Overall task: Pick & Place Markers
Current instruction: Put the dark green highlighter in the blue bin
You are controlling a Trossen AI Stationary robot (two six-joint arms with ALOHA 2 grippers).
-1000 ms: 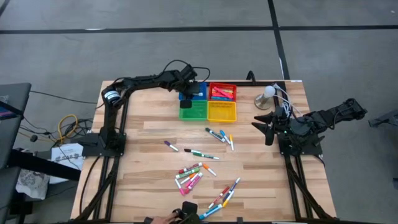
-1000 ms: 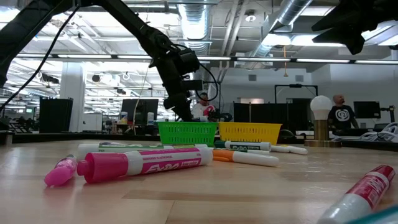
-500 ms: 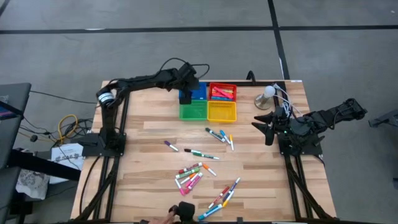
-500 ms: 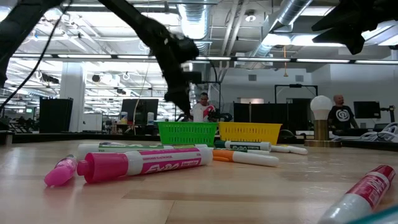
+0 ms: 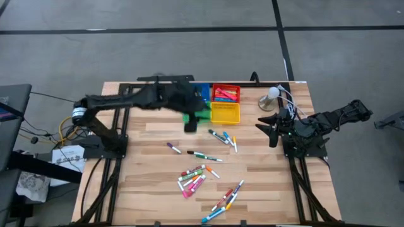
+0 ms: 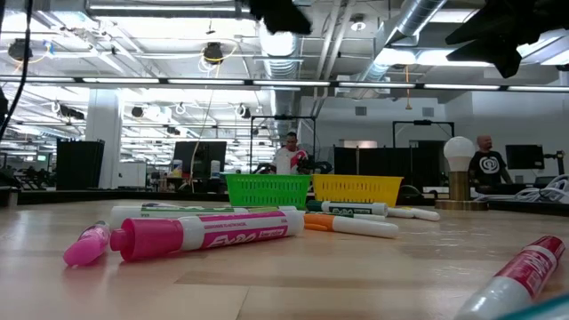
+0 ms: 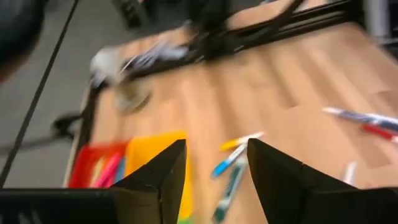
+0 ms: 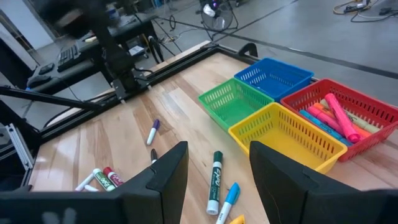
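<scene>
While your left gripper (image 5: 190,123) is hanging empty, fingers apart, by the green tray (image 5: 201,112), you are reaching for scattered markers (image 5: 193,178) mid-table; next, line up on one.

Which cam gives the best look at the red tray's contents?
Right wrist view: the red tray sits close, with pink and orange markers plainly inside. The high view shows it small. The left wrist view shows only a blurred red patch; the low view doesn't show it.
</scene>
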